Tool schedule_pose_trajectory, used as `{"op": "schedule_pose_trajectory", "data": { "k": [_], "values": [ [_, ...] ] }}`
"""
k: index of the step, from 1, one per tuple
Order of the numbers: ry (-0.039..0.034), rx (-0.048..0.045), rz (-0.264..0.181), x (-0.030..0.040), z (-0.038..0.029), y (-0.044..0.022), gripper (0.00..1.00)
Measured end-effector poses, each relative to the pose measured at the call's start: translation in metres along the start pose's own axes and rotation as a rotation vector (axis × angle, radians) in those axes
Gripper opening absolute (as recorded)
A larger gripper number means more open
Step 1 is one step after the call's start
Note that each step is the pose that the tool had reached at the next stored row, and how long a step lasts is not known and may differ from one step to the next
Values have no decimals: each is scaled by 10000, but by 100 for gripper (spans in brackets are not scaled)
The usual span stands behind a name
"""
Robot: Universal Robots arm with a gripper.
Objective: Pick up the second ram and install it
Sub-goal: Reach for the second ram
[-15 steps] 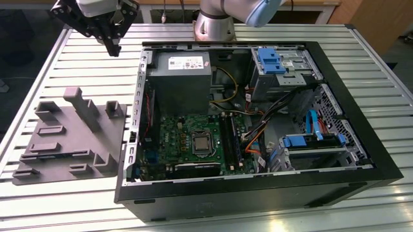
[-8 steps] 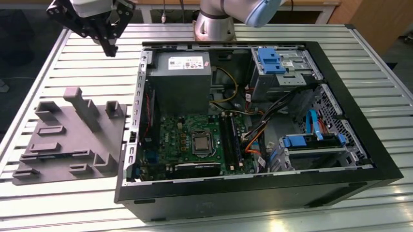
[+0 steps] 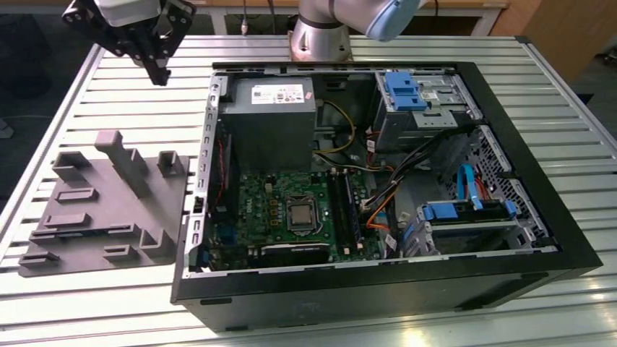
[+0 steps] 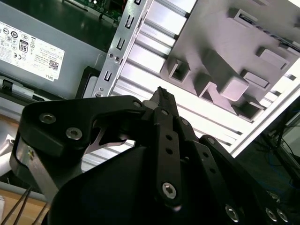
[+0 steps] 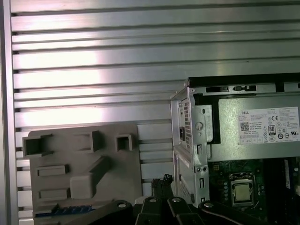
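Note:
My gripper (image 3: 158, 72) hangs high over the table behind the grey tray (image 3: 97, 210), to the exterior view's left of the open computer case (image 3: 386, 289). Its fingers (image 4: 161, 96) are pressed together with nothing between them. Their tips (image 5: 161, 180) show over the table between tray and case. The second ram (image 5: 63, 211) is a thin strip with a blue edge lying in a slot of the tray (image 5: 117, 187), well apart from the gripper. The motherboard's long black slots (image 3: 342, 206) lie inside the case, right of the processor (image 3: 302, 215).
The case holds a grey power supply (image 3: 270, 108), blue drive brackets (image 3: 405, 92) and loose cables (image 3: 386, 195). The arm's base (image 3: 323, 36) stands behind the case. The tray carries several raised blocks (image 3: 126, 155). The ribbed metal table (image 3: 97, 296) runs around both.

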State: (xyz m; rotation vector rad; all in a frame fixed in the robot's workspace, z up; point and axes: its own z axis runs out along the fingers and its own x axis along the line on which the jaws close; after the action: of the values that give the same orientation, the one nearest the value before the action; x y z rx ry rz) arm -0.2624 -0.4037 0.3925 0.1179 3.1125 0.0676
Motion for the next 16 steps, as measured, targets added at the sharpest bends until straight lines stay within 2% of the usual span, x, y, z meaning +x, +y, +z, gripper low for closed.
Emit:
{"op": "schedule_pose_trajectory", "data": {
  "k": [16],
  "values": [
    [0,0,1,122,-4,-23,11]
  ]
}}
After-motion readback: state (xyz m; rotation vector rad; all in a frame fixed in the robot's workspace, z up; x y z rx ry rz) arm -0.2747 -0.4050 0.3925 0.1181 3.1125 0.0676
